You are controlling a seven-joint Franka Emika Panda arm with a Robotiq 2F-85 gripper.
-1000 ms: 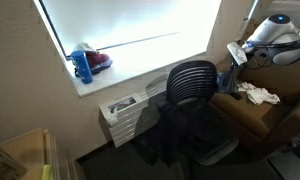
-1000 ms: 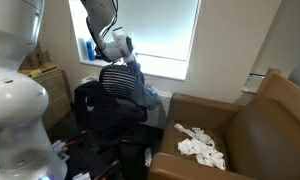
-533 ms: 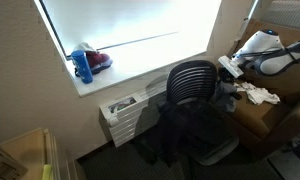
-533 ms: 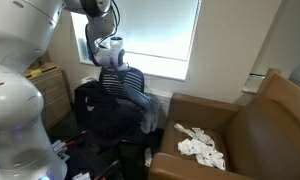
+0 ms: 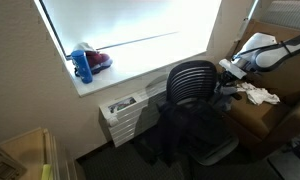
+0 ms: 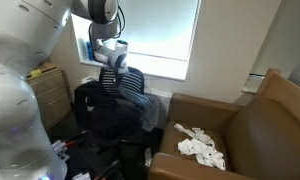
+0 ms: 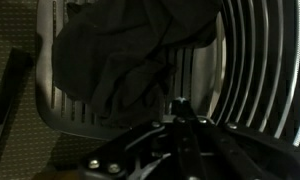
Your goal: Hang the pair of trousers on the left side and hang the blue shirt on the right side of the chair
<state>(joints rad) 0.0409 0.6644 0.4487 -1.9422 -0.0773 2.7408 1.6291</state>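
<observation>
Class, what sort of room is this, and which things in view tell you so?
Likely an office or study corner: a black swivel chair, a brown armchair, a drawer unit beside a bright window.

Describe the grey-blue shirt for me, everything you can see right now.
The soft, dull grey-blue cloth shirt lies bunched and creased over one side of the black mesh-backed office chair, draping down its edge beside the very dark trousers. The gripper's shut fingers sit close to a fold of it; whether they pinch it cannot be told.

We see the arm (image 6: pixel 90 12) bent downward at the wrist, and its gripper (image 7: pixel 180 110) seems fully closed, fingertips together, in the dark wrist view.
</observation>
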